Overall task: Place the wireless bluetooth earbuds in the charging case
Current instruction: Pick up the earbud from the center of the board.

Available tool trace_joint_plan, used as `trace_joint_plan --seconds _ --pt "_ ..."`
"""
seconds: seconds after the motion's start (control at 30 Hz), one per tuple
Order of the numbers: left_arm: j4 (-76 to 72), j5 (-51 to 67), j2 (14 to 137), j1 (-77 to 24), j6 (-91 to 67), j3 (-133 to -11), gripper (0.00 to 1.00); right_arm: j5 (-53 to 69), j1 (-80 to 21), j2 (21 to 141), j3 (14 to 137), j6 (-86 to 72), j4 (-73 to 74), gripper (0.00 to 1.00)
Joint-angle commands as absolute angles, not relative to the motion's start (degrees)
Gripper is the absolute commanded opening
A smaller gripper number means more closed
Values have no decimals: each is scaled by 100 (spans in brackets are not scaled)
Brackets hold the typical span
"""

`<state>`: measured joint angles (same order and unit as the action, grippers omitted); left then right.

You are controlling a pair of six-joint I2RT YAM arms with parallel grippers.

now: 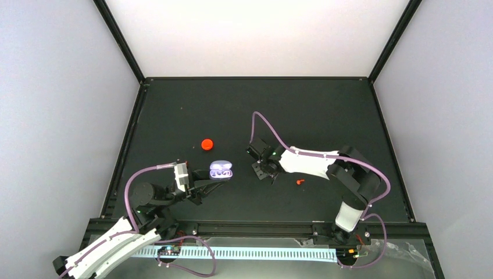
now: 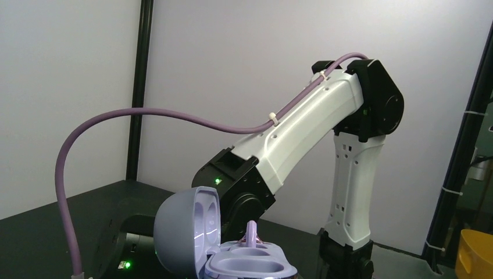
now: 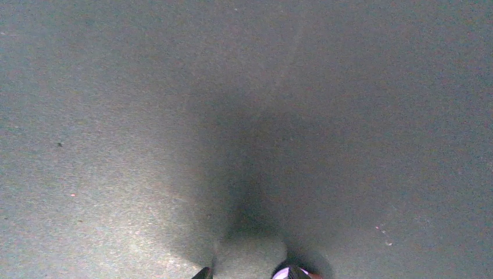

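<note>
charging case point(image 2: 187, 235) base cut off below, right gripper point(image 3: 247, 273) tips barely in frame, purple bit point(image 3: 289, 272) beside them unidentifiable

The charging case point(image 1: 221, 171) rests on the surface point(image 1: 325, 110). Behind it and slightly left lies a round cap point(image 1: 206, 144); well to its right lies a small bit point(image 1: 300, 181).

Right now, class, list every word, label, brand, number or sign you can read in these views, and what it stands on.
No text can be read in any view.
The charging case and the red cap show no print; the circuit boards at the table's near edge are too small to tell.
</note>
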<state>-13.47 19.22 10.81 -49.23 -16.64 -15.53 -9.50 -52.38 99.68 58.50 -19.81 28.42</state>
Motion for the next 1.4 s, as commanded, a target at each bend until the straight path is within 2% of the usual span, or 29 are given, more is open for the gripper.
trace_joint_plan --seconds 0.0,0.73,0.9,1.1,1.37 --pt "-1314 1818 1017 -4949 -1617 -1626 1 -1245 -5238 10014 5838 -1996 2898 32" --pt "-1403 1885 1114 -4951 -1635 -1633 1 -1253 -5234 9840 5668 -1894 2866 30" --pt "-1395 1889 1107 -4941 -1643 -1644 2 -1458 -5238 9985 5836 -1887 2920 26" --pt "-1375 1898 1082 -4949 -1643 -1652 2 -1590 -5238 9997 5943 -1823 3009 17" --pt "-1339 1898 1056 -4951 -1635 -1644 2 -1397 -5238 9648 5514 -1662 3000 12"
